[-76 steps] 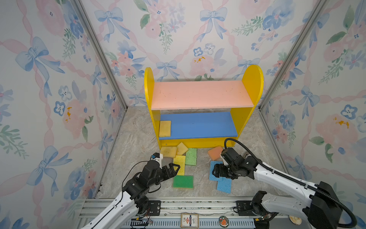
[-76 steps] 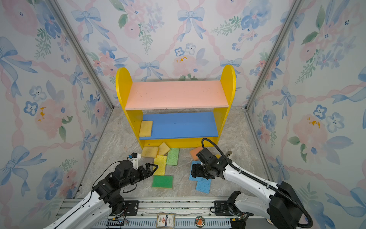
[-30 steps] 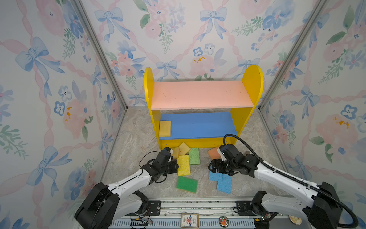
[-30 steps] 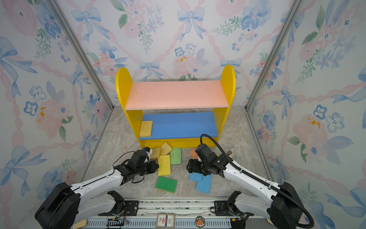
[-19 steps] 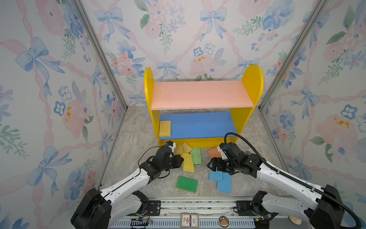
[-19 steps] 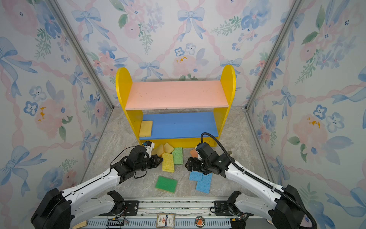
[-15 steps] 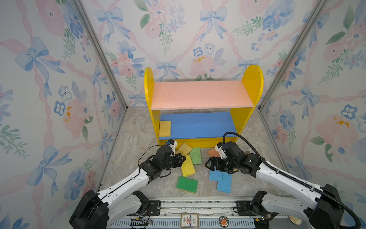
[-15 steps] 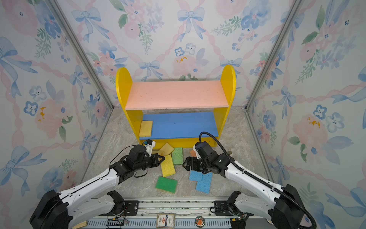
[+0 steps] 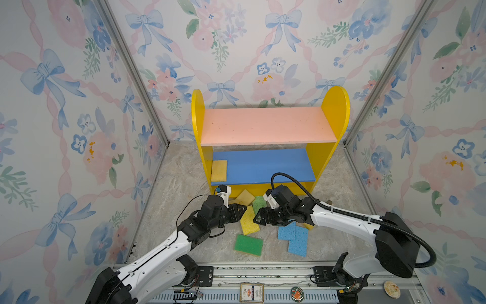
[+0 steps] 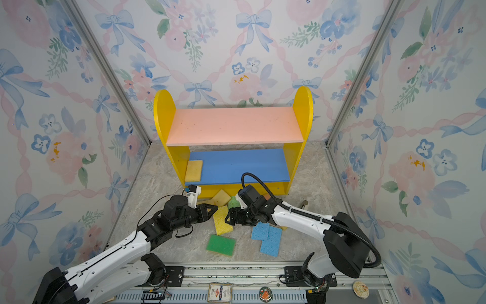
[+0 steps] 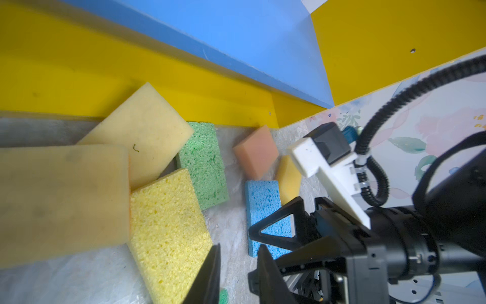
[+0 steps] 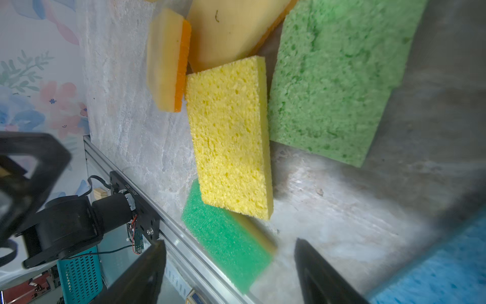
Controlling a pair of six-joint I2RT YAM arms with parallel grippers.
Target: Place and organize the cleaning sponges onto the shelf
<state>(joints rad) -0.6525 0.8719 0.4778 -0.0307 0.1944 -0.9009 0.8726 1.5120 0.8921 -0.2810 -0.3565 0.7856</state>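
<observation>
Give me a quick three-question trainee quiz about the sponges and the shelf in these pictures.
1. True or false: a yellow sponge lies on the blue board of the shelf.
2. Which sponge lies nearest the front rail? A: dark green sponge. B: orange sponge. C: light green sponge.
3. How many blue sponges lie on the floor?
Key: 1 true; 2 A; 3 two.
</observation>
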